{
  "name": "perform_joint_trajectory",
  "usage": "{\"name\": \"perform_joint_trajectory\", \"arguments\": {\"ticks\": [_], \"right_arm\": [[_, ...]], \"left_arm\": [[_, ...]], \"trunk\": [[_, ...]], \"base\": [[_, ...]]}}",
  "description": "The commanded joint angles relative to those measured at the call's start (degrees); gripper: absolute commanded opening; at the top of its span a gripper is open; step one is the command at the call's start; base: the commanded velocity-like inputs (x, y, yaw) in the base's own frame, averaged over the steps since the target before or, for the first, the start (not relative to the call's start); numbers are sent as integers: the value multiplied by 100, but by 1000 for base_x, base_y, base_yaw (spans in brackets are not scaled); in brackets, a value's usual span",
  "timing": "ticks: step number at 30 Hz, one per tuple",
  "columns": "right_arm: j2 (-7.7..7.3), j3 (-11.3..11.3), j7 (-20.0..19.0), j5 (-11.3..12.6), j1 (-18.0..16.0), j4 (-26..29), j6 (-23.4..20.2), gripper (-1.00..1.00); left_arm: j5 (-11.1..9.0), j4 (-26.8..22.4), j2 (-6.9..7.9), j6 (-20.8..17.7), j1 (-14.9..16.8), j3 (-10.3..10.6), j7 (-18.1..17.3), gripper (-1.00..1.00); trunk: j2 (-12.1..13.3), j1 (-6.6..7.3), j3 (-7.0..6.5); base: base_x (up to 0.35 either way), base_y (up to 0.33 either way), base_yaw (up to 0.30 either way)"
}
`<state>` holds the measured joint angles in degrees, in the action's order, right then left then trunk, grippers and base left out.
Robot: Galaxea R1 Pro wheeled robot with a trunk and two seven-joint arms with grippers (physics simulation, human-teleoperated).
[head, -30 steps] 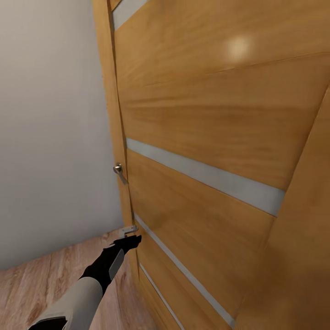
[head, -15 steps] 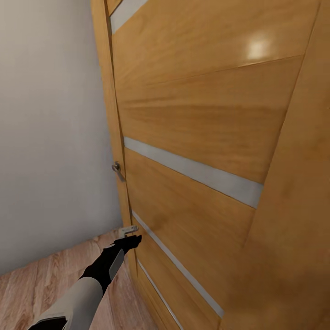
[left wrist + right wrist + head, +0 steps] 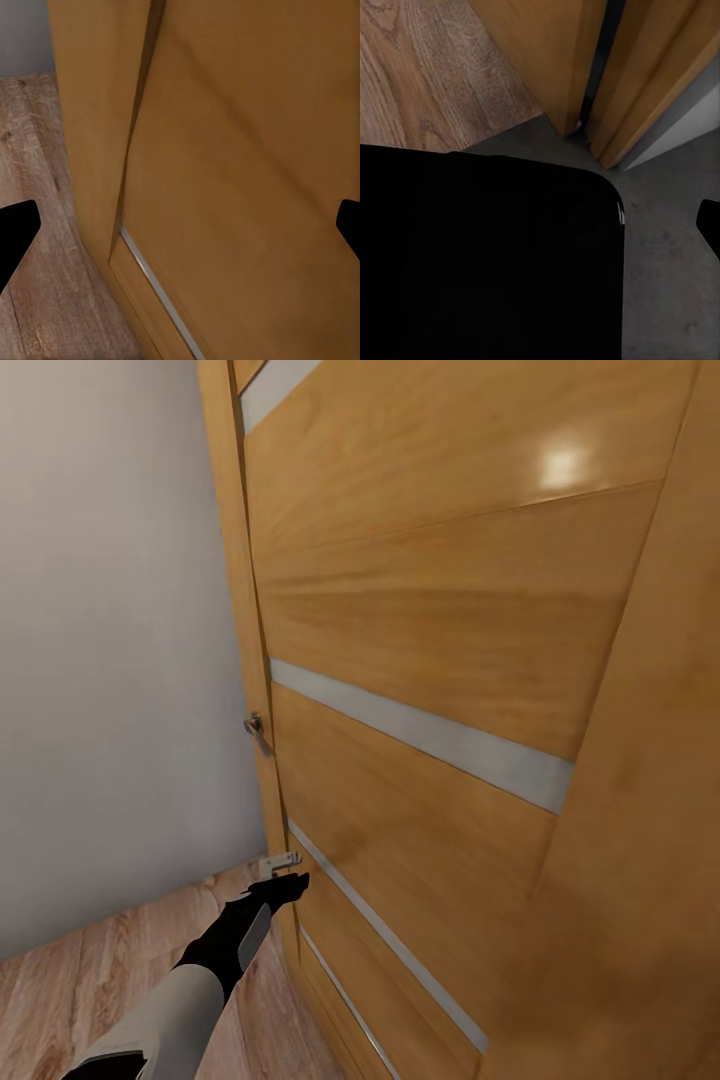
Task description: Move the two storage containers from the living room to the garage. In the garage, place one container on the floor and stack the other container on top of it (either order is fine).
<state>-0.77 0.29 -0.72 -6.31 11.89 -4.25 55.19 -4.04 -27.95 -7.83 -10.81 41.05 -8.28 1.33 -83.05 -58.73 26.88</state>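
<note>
One wooden door (image 3: 450, 620) stands right in front of the left gripper (image 3: 285, 884), with four pale inlaid stripes (image 3: 420, 735) across it. One metal handle (image 3: 257, 727) sits above the gripper and one small metal fitting (image 3: 279, 859) just over it

Wooden door (image 3: 450, 610), grey wall (image 3: 110, 660)

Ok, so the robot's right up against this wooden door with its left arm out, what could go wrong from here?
1. The left hand sits low by the door, near its edge. Driving on or turning could jam it against the wood.
2. The door handle is well above that hand, so a push this low may move the door poorly.
3. The floor changes from wood planks to grey concrete at the threshold, and the base could clip the frame there.
</note>
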Motion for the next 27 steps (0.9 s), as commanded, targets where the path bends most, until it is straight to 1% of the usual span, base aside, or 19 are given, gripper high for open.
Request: {"name": "perform_joint_trajectory", "arguments": {"ticks": [1,11,23,27], "right_arm": [[-2,-2,-9,-11,-3,-6,19,100],[-2,-2,-7,-11,-3,-6,18,100],[-2,-2,-7,-11,-3,-6,18,100],[-2,-2,-9,-11,-3,-6,18,100]], "left_arm": [[-97,-9,-8,-36,-1,2,-10,100],[-97,-9,-8,-36,-1,2,-10,100],[-97,-9,-7,-36,-1,2,-10,100],[-97,-9,-8,-36,-1,2,-10,100]], "trunk": [[-3,0,5],[-3,0,5],[-3,0,5],[-3,0,5]], "base": [[0,0,0],[0,0,-21],[0,0,-246],[0,0,-105]]}}
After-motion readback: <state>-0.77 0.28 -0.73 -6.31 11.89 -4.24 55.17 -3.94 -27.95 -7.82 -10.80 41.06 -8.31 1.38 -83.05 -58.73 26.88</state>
